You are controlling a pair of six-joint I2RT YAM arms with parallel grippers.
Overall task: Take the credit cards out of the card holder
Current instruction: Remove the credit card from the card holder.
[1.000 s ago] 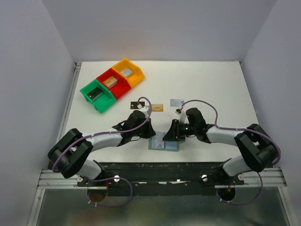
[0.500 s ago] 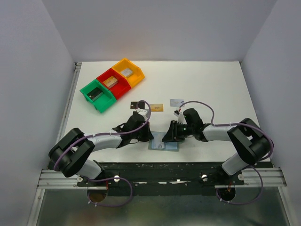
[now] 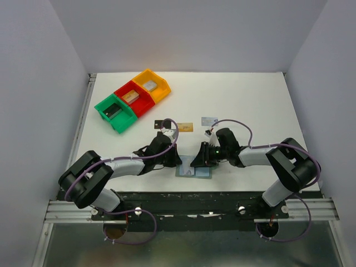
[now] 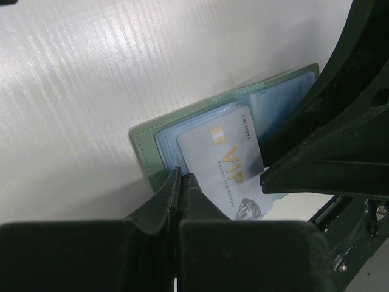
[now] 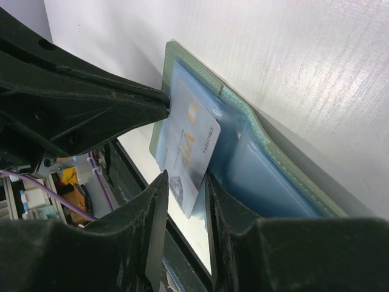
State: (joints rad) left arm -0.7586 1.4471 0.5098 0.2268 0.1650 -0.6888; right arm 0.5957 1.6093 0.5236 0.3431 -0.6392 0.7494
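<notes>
Claws differ — right claw (image 5: 184, 182) has narrowed, loosely straddling the silver-blue card (image 4: 222, 158); left claw (image 4: 181, 177) stays closed against the card holder (image 4: 141, 143).

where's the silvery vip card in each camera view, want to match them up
Top external: VIP card is a pale patch low in the centre, on the open card holder.
Left wrist: VIP card just right of centre, gold lettering readable.
Right wrist: VIP card left of centre, sticking out toward the camera.
Shared landmark: the card holder's green rim.

Open card holder (image 4: 143, 149); silvery card (image 4: 222, 155) half-out
</notes>
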